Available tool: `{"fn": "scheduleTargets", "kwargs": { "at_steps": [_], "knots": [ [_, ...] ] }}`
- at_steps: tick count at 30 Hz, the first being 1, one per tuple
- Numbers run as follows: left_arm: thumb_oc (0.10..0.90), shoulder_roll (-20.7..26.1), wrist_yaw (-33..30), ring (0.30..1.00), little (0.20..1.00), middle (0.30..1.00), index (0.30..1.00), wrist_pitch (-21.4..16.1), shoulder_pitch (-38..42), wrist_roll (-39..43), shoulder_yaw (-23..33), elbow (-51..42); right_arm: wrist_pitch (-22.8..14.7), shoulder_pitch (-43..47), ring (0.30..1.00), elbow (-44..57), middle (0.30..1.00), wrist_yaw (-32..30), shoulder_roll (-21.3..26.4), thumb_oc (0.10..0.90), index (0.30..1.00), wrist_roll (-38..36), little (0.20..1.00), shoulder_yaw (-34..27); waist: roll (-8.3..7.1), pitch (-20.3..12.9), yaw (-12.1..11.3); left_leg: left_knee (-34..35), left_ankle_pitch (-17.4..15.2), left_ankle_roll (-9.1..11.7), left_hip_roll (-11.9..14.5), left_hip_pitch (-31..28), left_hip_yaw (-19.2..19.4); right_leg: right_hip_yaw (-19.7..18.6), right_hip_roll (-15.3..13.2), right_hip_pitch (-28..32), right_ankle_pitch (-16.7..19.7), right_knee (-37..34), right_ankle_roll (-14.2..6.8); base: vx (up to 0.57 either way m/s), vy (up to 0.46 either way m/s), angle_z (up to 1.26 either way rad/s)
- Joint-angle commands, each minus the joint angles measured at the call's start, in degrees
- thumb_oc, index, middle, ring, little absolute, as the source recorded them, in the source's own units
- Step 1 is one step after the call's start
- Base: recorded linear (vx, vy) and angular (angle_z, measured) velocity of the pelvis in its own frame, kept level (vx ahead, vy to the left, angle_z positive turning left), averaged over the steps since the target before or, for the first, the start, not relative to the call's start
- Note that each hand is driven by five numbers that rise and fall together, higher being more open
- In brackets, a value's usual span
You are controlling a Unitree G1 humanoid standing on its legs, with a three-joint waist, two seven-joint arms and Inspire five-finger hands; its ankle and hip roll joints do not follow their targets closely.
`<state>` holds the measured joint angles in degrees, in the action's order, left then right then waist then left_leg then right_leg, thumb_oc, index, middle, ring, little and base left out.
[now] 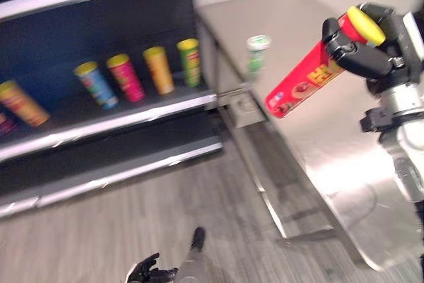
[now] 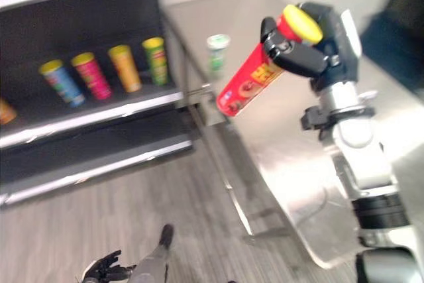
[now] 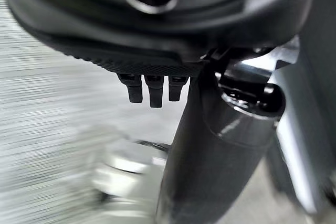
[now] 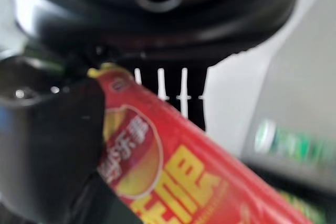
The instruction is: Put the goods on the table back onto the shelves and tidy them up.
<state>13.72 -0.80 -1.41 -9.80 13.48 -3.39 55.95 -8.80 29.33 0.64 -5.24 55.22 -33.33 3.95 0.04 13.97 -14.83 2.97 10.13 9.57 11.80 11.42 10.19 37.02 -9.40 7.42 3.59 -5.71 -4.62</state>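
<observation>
R hand (image 1: 371,48) had its fingers curled tight round the red can (image 1: 311,74), held tilted over the tabletop (image 1: 331,144). L hand (image 1: 147,271) hung low w/ fingers loose, holding nothing.

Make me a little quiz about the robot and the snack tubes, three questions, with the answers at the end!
1. True or false: the right hand is curled round the red tube.
2. What still stands on the steel table? A) a green-and-white can B) a blue bowl C) a banana
3. Fill in: the red tube's lid is ____.

Key
1. True; it is held tilted above the table.
2. A, the green-and-white can, near the shelf.
3. Yellow.

The left hand hangs low over the floor.
</observation>
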Motion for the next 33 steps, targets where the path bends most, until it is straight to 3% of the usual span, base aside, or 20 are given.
{"fn": "scheduleTargets", "kwargs": {
  "at_steps": [1,4,7,9,11,13,14,15,16,17,18,19,23,25,26,27,28,30,31,33],
  "knots": [
    [0.8,4.37,-0.17,0.9,0.9,0.9,0.9,-1.81,1.68,-0.16,-2.59,-1.84,-7.04,8.36,0.3,4.18,0.3,-2.28,2.68,0.4,0.3,1.39,0.3,-5.5,-2.21,-3.16,4.86,1.25,-1.21,3.39,7.59,-9.25,-2.23,-3.25,-4.92,0.81,-2.16,0.75,-6.69,-0.06,0.317,0.94],
    [0.8,4.87,-0.09,0.9,0.9,0.9,0.9,-1.8,1.75,-0.89,-2.73,-1.35,-6.74,8.25,0.3,3.88,0.3,-2.12,3.37,0.4,0.3,1.06,0.3,-5.36,-1.7,-3.61,5.47,1.13,-0.92,4.37,9.45,-10.73,-2.07,-2.51,-6.54,0.73,-1.33,1.0,-7.46,-0.02,0.325,0.94],
    [0.8,5.38,0.38,0.9,0.9,0.9,0.9,-1.84,1.65,-3.4,-3.79,-1.92,-5.98,5.34,0.3,5.96,0.3,-1.97,2.7,0.4,0.3,2.39,0.3,-7.87,-0.39,-5.3,6.37,1.33,-5.3,4.1,7.66,-11.8,-2.36,-1.51,-11.35,0.45,2.83,1.14,-9.94,0.0,0.503,0.56],
    [0.8,6.33,0.54,0.9,0.9,0.9,0.9,-2.15,2.43,-4.56,-4.84,-2.63,-5.5,3.7,0.3,6.56,0.3,-2.2,1.5,0.4,0.3,3.84,0.3,-8.77,-1.35,-5.63,5.65,-0.34,-8.19,2.53,4.03,-10.5,-2.86,-0.86,-15.63,0.04,6.13,1.24,-10.38,0.01,0.522,0.42],
    [0.8,8.53,0.62,0.9,0.9,0.9,0.9,-2.29,3.76,-6.76,-5.8,-3.77,-5.01,0.46,0.3,7.92,0.3,-2.59,-0.44,0.4,0.3,5.73,0.3,-10.52,-2.4,-4.99,6.59,-0.02,-9.77,-1.21,-2.25,-9.21,-4.68,-4.04,-19.21,-1.13,10.97,4.21,-10.23,0.02,0.518,0.68],
    [0.8,9.27,0.53,0.9,0.9,0.9,0.9,-2.27,4.61,-6.59,-5.65,-4.09,-5.25,-2.34,0.3,9.88,0.3,-2.25,-1.88,0.4,0.3,5.82,0.3,-11.9,-2.18,-4.35,8.53,1.13,-8.84,-3.11,-5.59,-9.15,-5.99,-13.9,-15.46,-4.19,6.38,9.02,-7.99,0.04,0.476,1.4],
    [0.8,9.56,0.78,0.9,0.9,0.9,0.9,-2.25,4.81,-6.59,-5.39,-4.84,-6.14,-3.61,0.3,10.97,0.3,-2.15,-2.82,0.4,0.3,5.41,0.3,-13.22,-0.98,-3.87,9.33,1.63,-8.69,-4.23,-7.1,-10.21,-7.36,-17.98,-9.17,-5.56,-0.42,11.84,-5.89,0.14,0.419,1.24],
    [0.8,9.5,0.97,0.9,0.9,0.9,0.9,-2.08,4.49,-6.62,-5.36,-5.12,-6.21,-4.32,0.3,11.69,0.3,-1.89,-3.5,0.4,0.3,5.14,0.3,-13.55,-0.68,-3.66,9.47,1.88,-8.59,-4.6,-7.64,-10.6,-8.03,-17.84,-6.84,-5.97,-2.44,12.72,-4.86,0.15,0.353,0.69],
    [0.8,9.28,1.17,0.9,0.9,0.9,0.9,-1.72,4.63,-6.53,-5.31,-4.77,-6.28,-4.73,0.3,12.43,0.3,-1.64,-3.61,0.4,0.3,6.82,0.3,-12.85,-0.79,-2.82,10.3,2.03,-8.32,-5.23,-8.97,-10.75,-9.02,-17.79,-0.59,-8.9,-4.74,12.83,-2.98,0.09,0.16,0.41],
    [0.8,9.28,1.13,0.9,0.9,0.9,0.9,-1.59,4.66,-6.6,-5.08,-4.64,-6.13,-5.02,0.3,12.79,0.3,-1.42,-3.71,0.4,0.3,7.59,0.3,-12.55,-1.07,-2.28,10.62,2.03,-8.7,-5.4,-9.72,-11.29,-9.31,-19.0,1.95,-10.1,-5.29,12.31,-2.78,0.04,0.107,0.29],
    [0.8,9.29,1.13,0.9,0.9,0.9,0.9,-1.59,4.7,-6.61,-5.06,-4.65,-6.1,-5.0,0.3,12.83,0.3,-1.43,-3.73,0.4,0.3,7.63,0.3,-12.57,-1.07,-2.32,10.64,2.03,-8.49,-5.44,-9.73,-11.1,-9.32,-18.97,1.96,-10.21,-5.02,12.16,-2.74,0.11,0.096,0.15],
    [0.8,8.55,1.08,0.9,0.9,0.9,0.9,-1.58,4.83,-6.5,-4.95,-4.56,-5.96,-4.51,0.3,13.21,0.3,-1.2,-3.7,0.4,0.3,9.69,0.3,-10.61,-1.77,-1.34,11.16,2.03,-9.02,-5.98,-11.67,-12.0,-10.19,-21.76,5.75,-11.66,-4.08,9.32,-2.14,0.15,0.083,0.24],
    [0.8,6.41,0.94,0.9,0.9,0.9,0.9,-1.81,4.01,-6.44,-5.26,-5.77,-4.92,-2.76,0.3,13.95,0.3,-0.08,-4.15,0.4,0.3,13.36,0.3,-5.68,-2.3,-0.86,11.17,-0.53,-10.72,-6.59,-13.41,-11.67,-11.43,-24.46,6.77,-8.22,-2.04,3.43,-1.48,0.13,0.007,0.39],
    [0.8,5.85,1.42,0.9,0.9,0.9,0.9,-1.77,3.77,-5.84,-5.7,-7.71,-4.55,-2.19,0.3,14.98,0.3,0.58,-4.78,0.4,0.3,14.52,0.3,-3.56,-2.55,1.19,10.75,-13.54,-13.68,-4.54,-14.63,-6.35,-10.99,-24.04,5.51,-6.38,-2.2,2.21,-0.65,0.15,0.041,0.52],
    [0.8,5.21,1.37,0.9,0.9,0.9,0.9,-1.54,3.3,-5.23,-5.9,-7.82,-3.8,-2.64,0.3,14.22,0.3,0.71,-5.46,0.4,0.3,16.04,0.3,-2.21,-1.9,1.73,10.32,-18.0,-12.68,-3.01,-11.42,-1.23,-10.69,-23.34,4.76,-3.98,-3.62,0.81,-0.97,0.25,0.175,0.93],
    [0.8,5.38,1.4,0.9,0.9,0.9,0.9,-1.51,2.74,-5.53,-5.8,-8.05,-3.51,-3.03,0.3,14.28,0.3,0.81,-5.88,0.4,0.3,16.93,0.3,-1.93,-1.79,1.32,9.92,-15.23,-11.72,-3.28,-9.61,-1.24,-11.1,-23.39,4.23,-3.58,-3.98,0.78,-1.44,0.38,0.294,0.92],
    [0.8,6.04,1.13,0.9,0.9,0.9,0.9,-1.5,2.28,-6.57,-6.14,-7.62,-3.11,-3.19,0.3,13.76,0.3,0.68,-6.82,0.4,0.3,18.62,0.3,-0.78,-1.48,0.68,9.28,-8.89,-7.6,-3.26,-5.98,-1.05,-12.35,-23.76,3.53,-3.51,-5.41,1.02,-1.86,0.35,0.293,0.46],
    [0.8,6.93,0.79,0.9,0.9,0.9,0.9,-1.32,1.79,-7.57,-6.54,-7.34,-3.09,-2.72,0.3,13.19,0.3,-0.11,-7.5,0.4,0.3,20.5,0.3,0.1,-0.34,0.24,8.55,-2.38,-4.04,-2.11,-3.32,0.06,-14.35,-24.43,2.84,-2.86,-8.03,1.58,-2.27,0.35,0.331,-0.14],
    [0.8,6.95,0.74,0.9,0.9,0.9,0.9,-1.4,0.81,-8.14,-6.12,-6.97,-2.64,-2.32,0.3,13.81,0.3,0.03,-7.71,0.4,0.3,23.19,0.3,0.83,1.43,-1.39,8.59,1.35,-3.49,-1.22,-2.73,-2.61,-14.89,-24.75,2.03,-1.77,-8.72,2.4,-3.35,0.32,0.368,-0.45],
    [0.8,7.36,0.01,0.9,0.9,0.9,0.9,-1.76,1.21,-8.92,-5.89,-6.17,-1.67,0.22,0.3,14.16,0.3,-0.37,-9.08,0.4,0.3,26.87,0.3,3.1,1.98,-1.05,7.86,-0.9,-4.96,-2.28,-5.22,-3.67,-13.75,-25.26,-2.16,-2.84,-7.48,5.38,-4.41,0.23,0.468,-0.75]
  ]
}}
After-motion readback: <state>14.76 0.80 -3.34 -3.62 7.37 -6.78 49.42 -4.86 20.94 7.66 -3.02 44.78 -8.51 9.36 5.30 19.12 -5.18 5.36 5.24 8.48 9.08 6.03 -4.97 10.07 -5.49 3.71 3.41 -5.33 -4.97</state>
